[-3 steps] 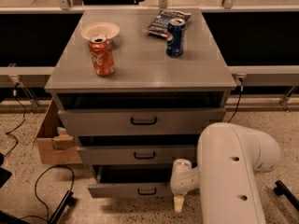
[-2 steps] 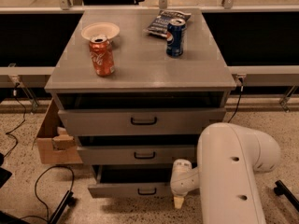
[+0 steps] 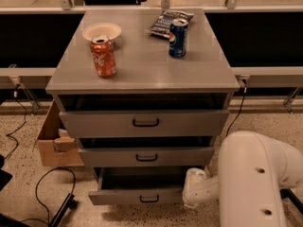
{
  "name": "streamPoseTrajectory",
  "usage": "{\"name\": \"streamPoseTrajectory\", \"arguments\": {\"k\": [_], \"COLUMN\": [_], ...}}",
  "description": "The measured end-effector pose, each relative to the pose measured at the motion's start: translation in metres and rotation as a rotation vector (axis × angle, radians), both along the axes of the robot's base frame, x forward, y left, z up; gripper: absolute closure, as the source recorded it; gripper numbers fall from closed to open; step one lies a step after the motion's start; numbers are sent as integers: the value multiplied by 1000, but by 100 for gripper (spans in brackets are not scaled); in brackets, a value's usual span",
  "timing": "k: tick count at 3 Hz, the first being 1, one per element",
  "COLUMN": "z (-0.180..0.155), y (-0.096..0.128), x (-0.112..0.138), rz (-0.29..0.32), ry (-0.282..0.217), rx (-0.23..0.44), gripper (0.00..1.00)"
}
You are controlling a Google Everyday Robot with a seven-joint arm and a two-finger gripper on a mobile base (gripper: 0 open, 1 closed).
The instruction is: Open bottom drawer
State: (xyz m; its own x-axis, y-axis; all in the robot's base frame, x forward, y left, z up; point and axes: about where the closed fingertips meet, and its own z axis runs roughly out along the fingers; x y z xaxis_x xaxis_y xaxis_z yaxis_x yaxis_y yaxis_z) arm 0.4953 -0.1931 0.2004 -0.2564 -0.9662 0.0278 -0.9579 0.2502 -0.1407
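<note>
The grey cabinet [image 3: 142, 70] has three drawers, each with a black loop handle. The bottom drawer [image 3: 118, 198] is pulled out a little, with a dark gap showing its plain inside above the front; its handle [image 3: 149, 199] is free. My gripper [image 3: 193, 196] is at the end of the white arm [image 3: 251, 183], low at the right end of the bottom drawer's front, close to or touching its corner. The arm hides part of it.
The top drawer [image 3: 145, 123] and middle drawer [image 3: 147, 157] also stand slightly open. On the cabinet are a red can [image 3: 103, 56], a blue can [image 3: 178, 38], a white bowl [image 3: 101, 31] and a snack bag [image 3: 163, 21]. A cardboard box [image 3: 49, 143] and cables [image 3: 42, 183] are on the floor at left.
The end of my arm has shifted a little to the right and down beside the bottom drawer. The bottom drawer is out a little further. The other drawers and the things on top stand as before.
</note>
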Motion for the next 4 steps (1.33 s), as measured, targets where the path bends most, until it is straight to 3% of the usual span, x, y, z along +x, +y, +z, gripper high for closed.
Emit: {"name": "streamPoseTrajectory", "arguments": {"k": [1, 2, 4], "z": [6, 8, 8], "y": [-6, -6, -6], "x": [-6, -6, -8], "rz": [-15, -15, -15], "ry": [1, 1, 4], "rx": [1, 1, 1], "gripper": [93, 79, 33]}}
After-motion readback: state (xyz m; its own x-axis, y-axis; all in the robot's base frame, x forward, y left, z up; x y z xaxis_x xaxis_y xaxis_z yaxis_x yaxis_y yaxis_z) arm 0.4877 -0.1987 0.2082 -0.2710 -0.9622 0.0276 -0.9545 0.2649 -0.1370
